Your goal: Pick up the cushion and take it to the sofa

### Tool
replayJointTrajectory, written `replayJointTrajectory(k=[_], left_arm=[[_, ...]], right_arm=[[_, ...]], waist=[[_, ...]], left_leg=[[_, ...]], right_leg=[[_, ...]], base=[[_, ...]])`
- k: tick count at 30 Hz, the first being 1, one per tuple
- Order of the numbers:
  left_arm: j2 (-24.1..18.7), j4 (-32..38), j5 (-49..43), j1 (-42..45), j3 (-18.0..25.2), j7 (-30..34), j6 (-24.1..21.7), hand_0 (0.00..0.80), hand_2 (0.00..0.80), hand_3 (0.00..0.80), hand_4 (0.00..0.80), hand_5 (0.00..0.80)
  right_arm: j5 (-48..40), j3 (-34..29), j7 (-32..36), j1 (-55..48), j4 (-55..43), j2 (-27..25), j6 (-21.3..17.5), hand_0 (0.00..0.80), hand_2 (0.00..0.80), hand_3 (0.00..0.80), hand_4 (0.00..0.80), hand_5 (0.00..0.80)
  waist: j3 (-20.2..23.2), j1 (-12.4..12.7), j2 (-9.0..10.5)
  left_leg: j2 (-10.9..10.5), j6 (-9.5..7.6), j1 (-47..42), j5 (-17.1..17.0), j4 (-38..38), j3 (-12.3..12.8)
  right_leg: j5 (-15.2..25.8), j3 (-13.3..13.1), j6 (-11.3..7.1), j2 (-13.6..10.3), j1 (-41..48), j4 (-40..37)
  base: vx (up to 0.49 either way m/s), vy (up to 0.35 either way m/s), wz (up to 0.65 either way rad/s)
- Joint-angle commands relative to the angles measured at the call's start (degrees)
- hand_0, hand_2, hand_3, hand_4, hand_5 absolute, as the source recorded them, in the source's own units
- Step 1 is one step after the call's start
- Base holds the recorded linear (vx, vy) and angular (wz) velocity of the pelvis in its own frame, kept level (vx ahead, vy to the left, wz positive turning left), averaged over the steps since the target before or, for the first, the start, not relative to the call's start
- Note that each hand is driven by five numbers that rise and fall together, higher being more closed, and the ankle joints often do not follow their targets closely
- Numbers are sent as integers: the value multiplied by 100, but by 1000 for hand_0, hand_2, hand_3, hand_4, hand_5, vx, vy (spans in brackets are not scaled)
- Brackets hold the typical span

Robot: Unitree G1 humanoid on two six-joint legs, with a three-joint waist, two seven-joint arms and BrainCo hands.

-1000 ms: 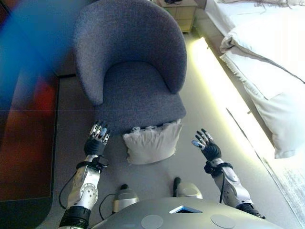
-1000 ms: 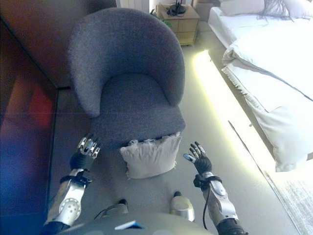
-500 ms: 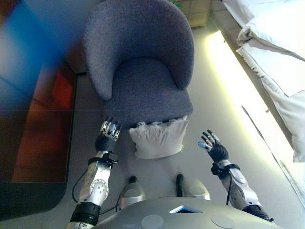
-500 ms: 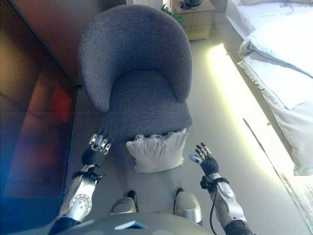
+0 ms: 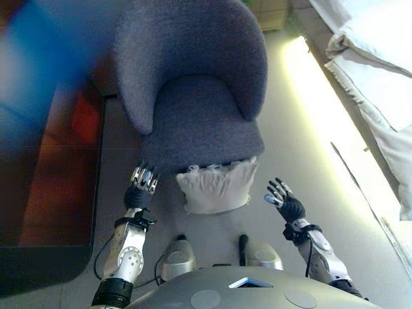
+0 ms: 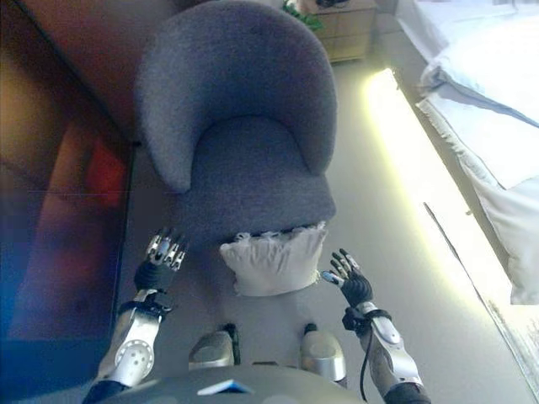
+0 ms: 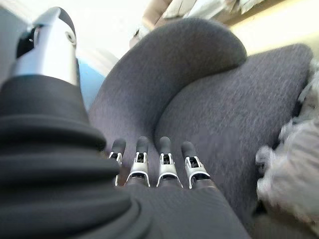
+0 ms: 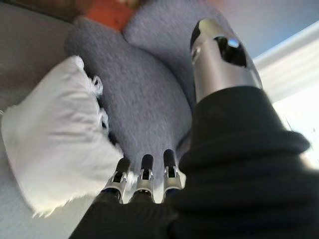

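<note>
A pale fringed cushion leans upright on the floor against the front of a grey tub armchair. My left hand is open, fingers straight, just left of the cushion and apart from it. My right hand is open, palm turned toward the cushion, a short way right of it. In the right eye view the right hand is close to the cushion's edge. The left wrist view shows the chair seat and the cushion. The right wrist view shows the cushion past my fingers.
A bed with white bedding runs along the right, with a lit strip at its base. A dark reddish cabinet stands on the left. A wooden side table stands behind the chair.
The camera has tilted, so the whole scene has shifted. My right hand has moved in closer to the cushion's right edge. The left hand stays beside the cushion.
</note>
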State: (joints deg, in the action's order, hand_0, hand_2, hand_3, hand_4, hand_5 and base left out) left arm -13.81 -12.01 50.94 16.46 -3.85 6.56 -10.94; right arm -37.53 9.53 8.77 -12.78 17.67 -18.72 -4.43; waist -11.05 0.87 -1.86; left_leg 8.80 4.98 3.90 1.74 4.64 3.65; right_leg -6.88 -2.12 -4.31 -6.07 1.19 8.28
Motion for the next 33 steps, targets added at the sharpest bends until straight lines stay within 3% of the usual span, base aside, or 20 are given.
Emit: replayJointTrajectory(k=[1, 3, 6, 13, 18, 20, 23, 28, 31, 33], left_arm=[[-405, 552, -32, 117, 282, -68, -277, 0, 0, 0, 0, 0], [-540, 475, -127, -89, 233, -49, -258, 0, 0, 0, 0, 0], [-636, 442, -185, -228, 232, 24, -175, 0, 0, 0, 0, 0], [-741, 517, -174, -138, 283, -17, -176, 0, 0, 0, 0, 0], [-741, 441, -222, 45, 363, 96, -187, 0, 0, 0, 0, 0], [-770, 421, -362, 98, 351, 229, -198, 0, 0, 0, 0, 0], [-823, 418, -419, 142, 334, 296, -240, 0, 0, 0, 0, 0], [-871, 560, -180, 40, 340, 100, -290, 0, 0, 0, 0, 0], [-883, 584, -161, -58, 290, 2, -339, 0, 0, 0, 0, 0], [-875, 619, -176, -93, 257, -1, -332, 0, 0, 0, 0, 0]], right_arm=[[18, 246, -230, 284, -553, 207, -171, 0, 0, 0, 0, 0], [-93, 350, -283, 367, -506, 278, -213, 0, 0, 0, 0, 0], [-49, 360, -262, 390, -376, 444, -393, 0, 0, 0, 0, 0], [76, 244, -187, 224, -352, 618, -326, 0, 0, 0, 0, 0], [105, 189, -208, 342, -270, 655, -439, 0, 0, 0, 0, 0], [111, 186, -269, 306, -329, 692, -464, 0, 0, 0, 0, 0], [123, 195, -343, 116, -419, 676, -421, 0, 0, 0, 0, 0], [39, 202, -274, 63, -424, 601, -345, 0, 0, 0, 0, 0], [-4, 235, -243, 177, -397, 561, -346, 0, 0, 0, 0, 0], [-76, 232, -223, 274, -366, 546, -275, 0, 0, 0, 0, 0]], waist=[[297, 167, 172], [355, 224, 272], [447, 242, 317], [647, 204, 327], [681, 356, 435], [670, 374, 404], [598, 276, 267], [465, 55, 371], [357, -44, 485], [331, -91, 607]], left_leg=[[-172, 29, 733, -846, 106, -332], [-376, -114, 829, -668, 416, -317], [-559, -382, 541, -454, 288, -230], [-880, -651, 194, -280, 31, -162], [-1087, -838, 226, -121, 130, -195], [-1154, -946, 211, -47, 170, -204], [-1211, -1035, 39, 59, 167, -210], [-1199, -873, -261, 185, 63, -163], [-1173, -808, -430, 386, 49, -143], [-1170, -765, -602, 548, 1, -89]], right_leg=[[-13, 439, -111, -396, 515, 356], [500, 457, -288, -729, 563, 527], [1264, 465, -372, -1101, 282, 1066], [1843, 341, -406, -1192, 66, 1000], [2407, 317, -502, -1373, 111, 1010], [2693, 246, -513, -1454, -49, 1585], [2777, 110, -431, -1456, -615, 2489], [2409, 232, -375, -1226, -963, 965], [2331, 208, -470, -1072, -1055, 96], [2390, 329, -600, -979, -1191, -474]], base=[[217, 225, -47], [197, 174, -60], [190, 163, -20], [148, 136, -18], [85, 88, -8], [84, 180, -11], [107, 205, -8], [148, -53, -2], [127, -132, -18], [192, -137, -19]])
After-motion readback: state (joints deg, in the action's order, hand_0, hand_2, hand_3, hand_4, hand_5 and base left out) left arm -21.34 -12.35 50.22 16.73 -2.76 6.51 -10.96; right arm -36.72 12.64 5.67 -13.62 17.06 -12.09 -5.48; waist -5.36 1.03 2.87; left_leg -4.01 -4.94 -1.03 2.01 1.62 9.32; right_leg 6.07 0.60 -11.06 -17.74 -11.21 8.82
